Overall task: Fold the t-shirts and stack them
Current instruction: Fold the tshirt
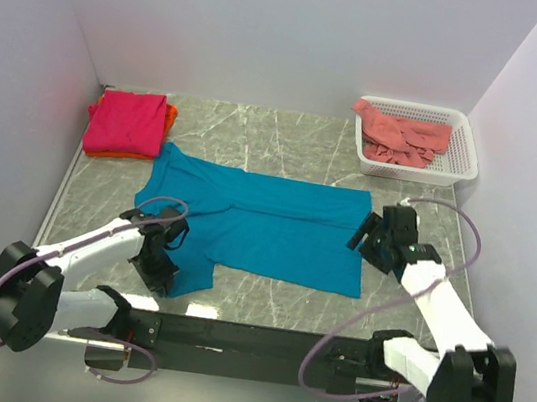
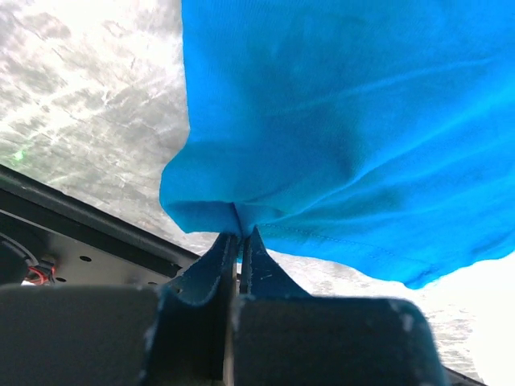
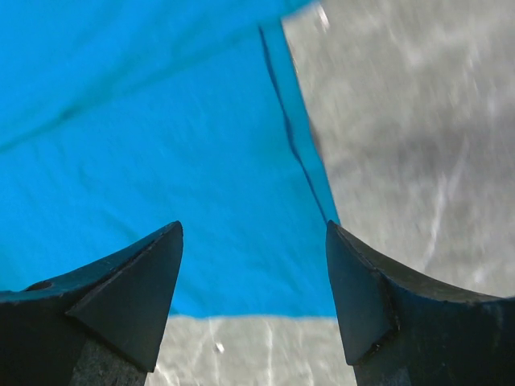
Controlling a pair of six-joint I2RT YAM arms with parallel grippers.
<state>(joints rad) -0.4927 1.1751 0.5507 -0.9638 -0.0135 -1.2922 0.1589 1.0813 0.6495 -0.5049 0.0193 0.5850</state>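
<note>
Getting pinched at its near sleeve edge, the teal-blue t-shirt (image 1: 265, 226), lying spread across the bench (image 1: 287, 143), is being clamped by the left jaws, shut tight on the cloth, probably so a fold can be started. Right jaws are being held apart over the hem corner, gripping nothing.

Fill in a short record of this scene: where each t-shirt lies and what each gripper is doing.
teal t-shirt: spread out mid-table
left gripper: shut on the teal t-shirt's near-left edge
right gripper: open, over the teal t-shirt's right hem, gripping nothing
magenta t-shirt: folded, on top of the orange t-shirt, far-left corner
salmon t-shirt: crumpled in the white basket, far right
stage: two stacked, one being handled, one waiting
</note>
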